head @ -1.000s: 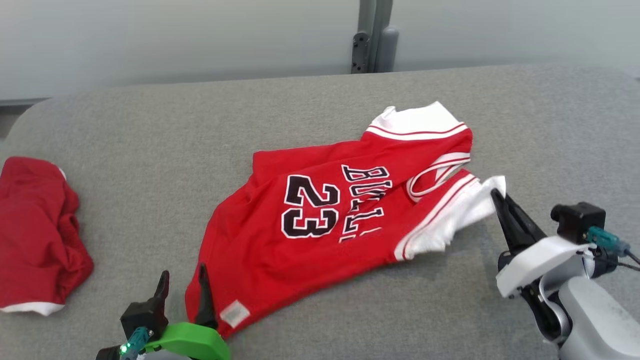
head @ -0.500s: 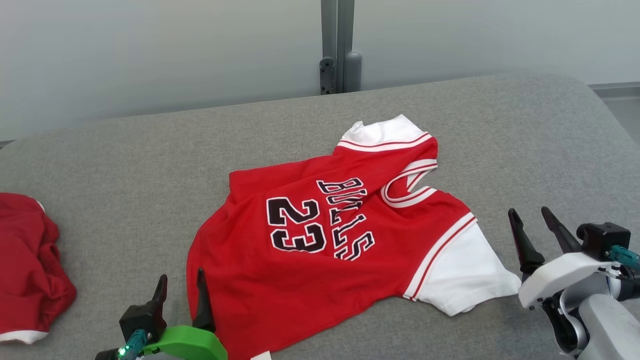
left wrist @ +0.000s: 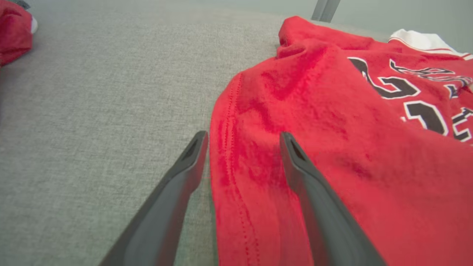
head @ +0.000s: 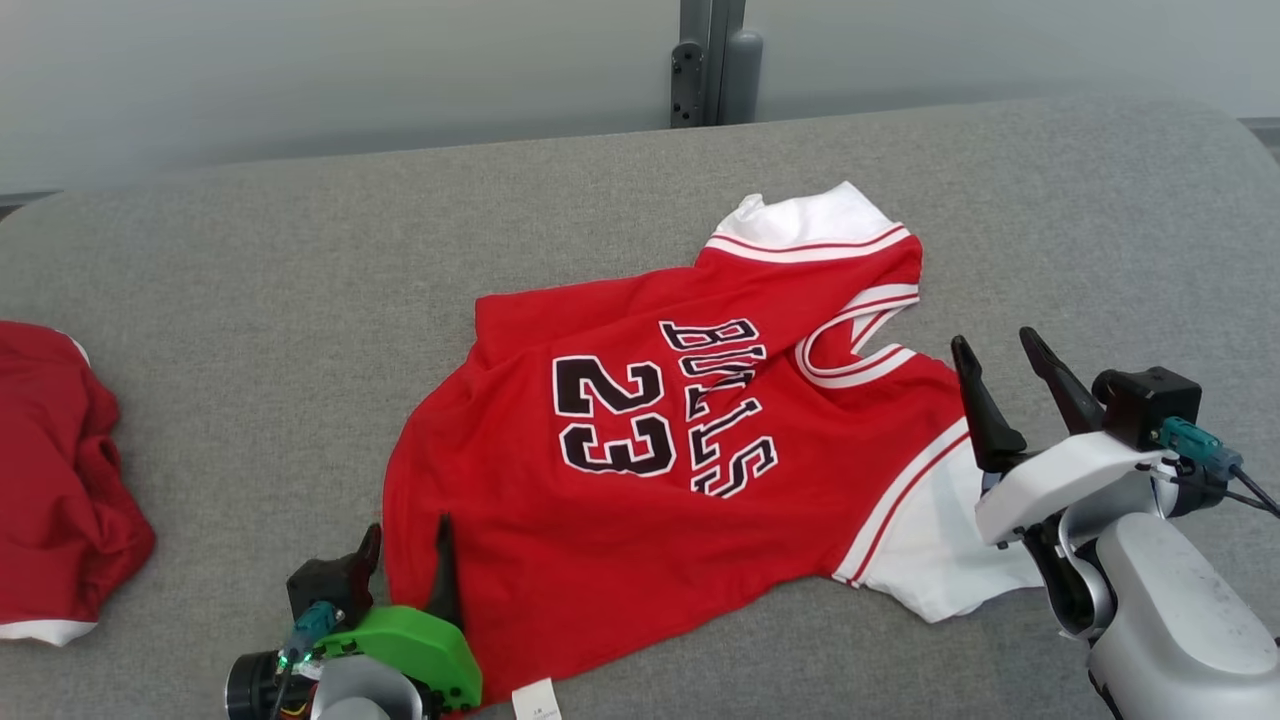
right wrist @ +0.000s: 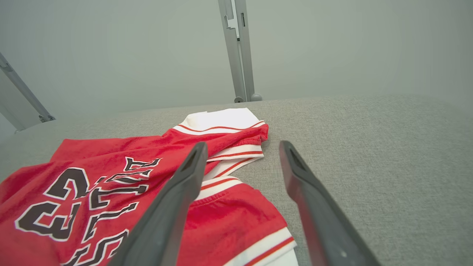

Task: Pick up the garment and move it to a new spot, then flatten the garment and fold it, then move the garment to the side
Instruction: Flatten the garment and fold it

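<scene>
The garment (head: pixel 650 470) is a red jersey with white sleeves and black "BULLS 23" lettering, spread out on the grey padded surface (head: pixel 250 300). My left gripper (head: pixel 408 535) stands open at the jersey's lower left hem. In the left wrist view the gripper (left wrist: pixel 244 136) straddles the hem of the garment (left wrist: pixel 332 111), one finger over the grey surface and the other over the cloth. My right gripper (head: pixel 995 345) is open above the near white sleeve, holding nothing. The right wrist view has the gripper (right wrist: pixel 243 146) over the collar end of the garment (right wrist: pixel 111 166).
A second crumpled red piece of clothing (head: pixel 50 480) lies at the far left edge of the surface, also at the top left of the left wrist view (left wrist: pixel 14 26). A grey post (head: pixel 715 60) stands against the pale wall behind the surface.
My right gripper, shut on the white sleeve a second ago, has opened and let it go. The sleeve now lies flat. The head camera has shifted. The left gripper stays open at the hem.
</scene>
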Controlling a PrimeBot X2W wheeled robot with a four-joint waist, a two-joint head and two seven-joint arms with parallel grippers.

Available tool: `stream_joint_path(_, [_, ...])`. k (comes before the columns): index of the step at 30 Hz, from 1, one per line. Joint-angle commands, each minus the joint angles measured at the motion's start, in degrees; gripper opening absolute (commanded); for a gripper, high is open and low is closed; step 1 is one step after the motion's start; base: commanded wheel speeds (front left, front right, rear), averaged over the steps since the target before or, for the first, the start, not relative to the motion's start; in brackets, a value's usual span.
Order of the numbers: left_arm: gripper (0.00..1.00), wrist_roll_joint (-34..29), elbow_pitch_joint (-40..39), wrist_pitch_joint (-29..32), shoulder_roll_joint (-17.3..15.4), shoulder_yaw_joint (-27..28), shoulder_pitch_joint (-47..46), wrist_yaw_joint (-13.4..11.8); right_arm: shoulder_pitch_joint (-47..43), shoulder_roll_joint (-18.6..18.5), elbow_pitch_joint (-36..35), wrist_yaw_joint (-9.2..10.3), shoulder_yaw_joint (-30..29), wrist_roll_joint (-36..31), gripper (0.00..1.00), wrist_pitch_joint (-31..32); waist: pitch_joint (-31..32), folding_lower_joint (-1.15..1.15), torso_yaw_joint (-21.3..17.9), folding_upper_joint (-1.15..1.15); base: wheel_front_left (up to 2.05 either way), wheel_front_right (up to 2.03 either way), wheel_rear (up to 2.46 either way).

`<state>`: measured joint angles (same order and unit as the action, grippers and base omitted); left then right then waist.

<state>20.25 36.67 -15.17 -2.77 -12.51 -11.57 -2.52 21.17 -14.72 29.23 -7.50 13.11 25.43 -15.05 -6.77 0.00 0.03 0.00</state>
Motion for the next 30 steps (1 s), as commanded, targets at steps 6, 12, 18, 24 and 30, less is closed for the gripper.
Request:
stream_joint_path(6, [1.0,0.4,9.6,0.1,-0.2,-1.4,-7.0,-1.0,1.8,0.0,-0.1,0.01,0.2,-0.3,1.0,-0.2,-3.9,0.0,-0.7,0.0,0.0,0.0,0.0])
stream_joint_path(12, [0.0,0.6,14.0,0.3,-0.1,-2.6,-10.6,0.1,2.2,0.2,-0.3,0.01,-0.6,-0.5,1.0,-0.2,-5.5,0.0,-1.4,0.0,0.0,0.0,0.0])
stream_joint_path(18, [0.0,-1.9,10.6,0.1,-1.6,0.0,-14.6,-0.5,2.7,0.8,-0.7,0.01,-1.5,-1.0,1.0,-0.2,-6.5,0.0,-2.2,0.0,0.0,0.0,0.0])
stream_joint_path(24, [0.0,-4.6,10.4,0.0,-4.6,2.5,-20.8,-1.0,3.2,1.7,-0.8,0.01,-2.2,-1.7,1.0,-0.2,-7.4,0.0,-3.4,0.0,0.0,0.0,0.0])
stream_joint_path(30, [1.0,-5.6,16.3,0.0,-6.2,3.4,-24.0,-1.8,3.3,2.7,-0.7,0.01,-2.4,-2.1,1.0,-0.2,-7.4,0.0,-4.5,0.0,0.0,0.0,0.0])
